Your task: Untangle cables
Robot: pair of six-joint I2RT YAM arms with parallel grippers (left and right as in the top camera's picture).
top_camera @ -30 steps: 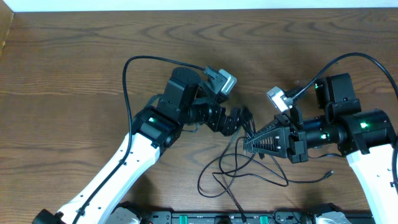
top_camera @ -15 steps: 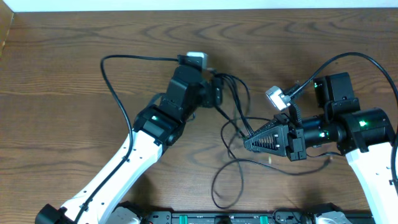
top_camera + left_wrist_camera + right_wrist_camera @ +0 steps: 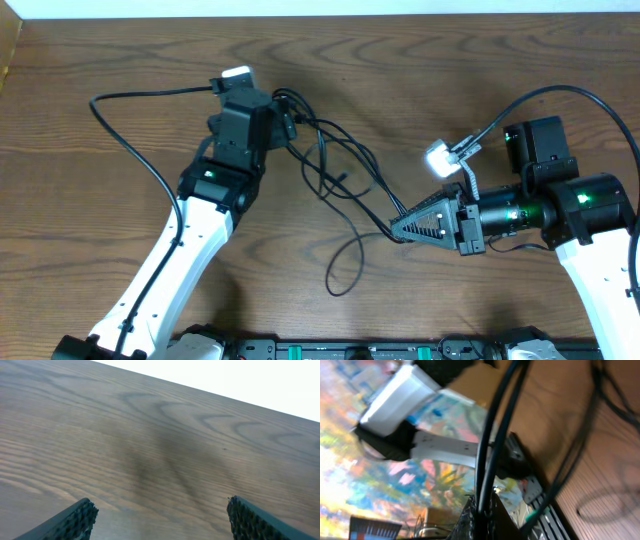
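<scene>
Wood-grain tabletop (image 3: 100, 60) fills the scene. Since a second ago the left arm has swung from the centre out toward 10 o'clock, drawing the black cables (image 3: 345, 180) from a bunched knot into long strands. The right gripper (image 3: 396, 228), at 4 o'clock, stays clenched on two cords. The left gripper (image 3: 160, 505) stands spread and empty, so the strands seem only snagged beside it. A slack loop (image 3: 345, 270) remains at 6 o'clock, so the untangling looks partly done.

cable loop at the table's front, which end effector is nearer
right. right end effector sits just up-right of the cable loop; left end effector far off, upper left
</scene>
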